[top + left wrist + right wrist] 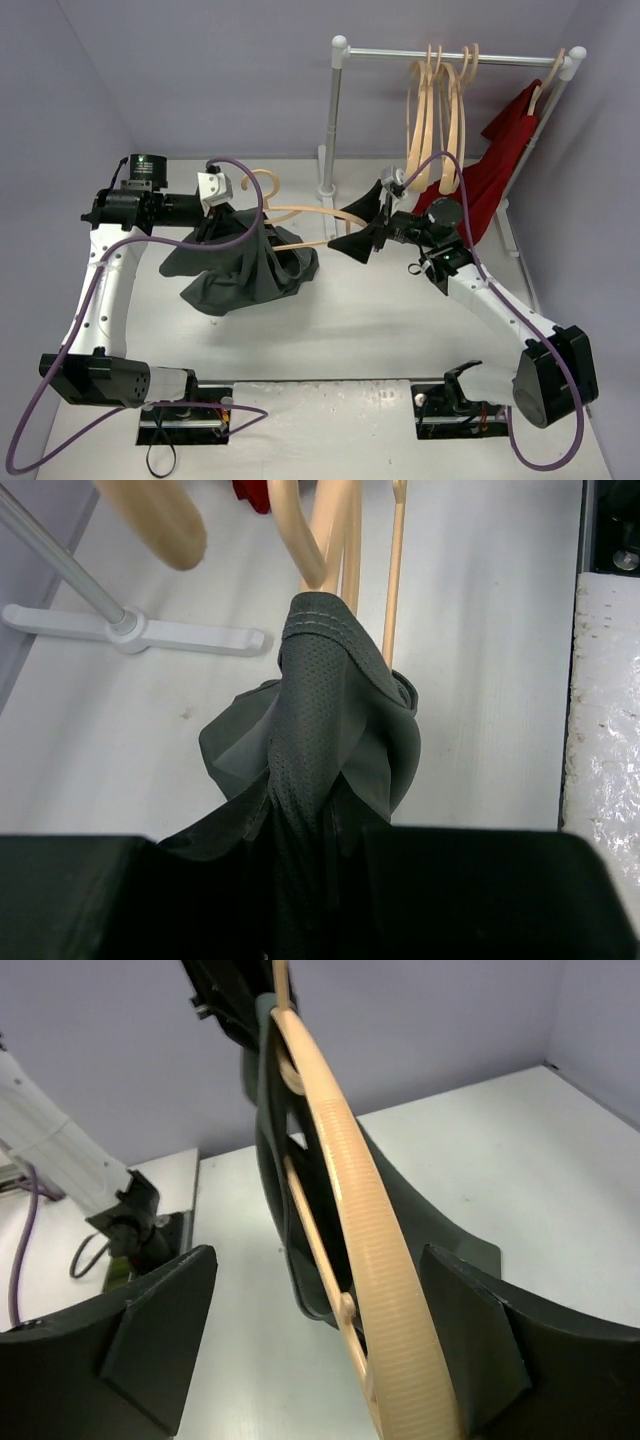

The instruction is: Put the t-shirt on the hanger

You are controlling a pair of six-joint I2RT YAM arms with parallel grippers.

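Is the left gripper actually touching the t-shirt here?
Touching. The left wrist view shows the t-shirt pinched in the left gripper, with the cloth running straight down between its closed jaws.

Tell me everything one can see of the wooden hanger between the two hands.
The hanger is pale, finely ribbed wood: two curved arms, a thin crossbar and a rounded hook. It lies roughly level above the table. The dark t-shirt is bunched over one end, where the left hand grips the cloth. The other end sits between the open fingers of the right hand.
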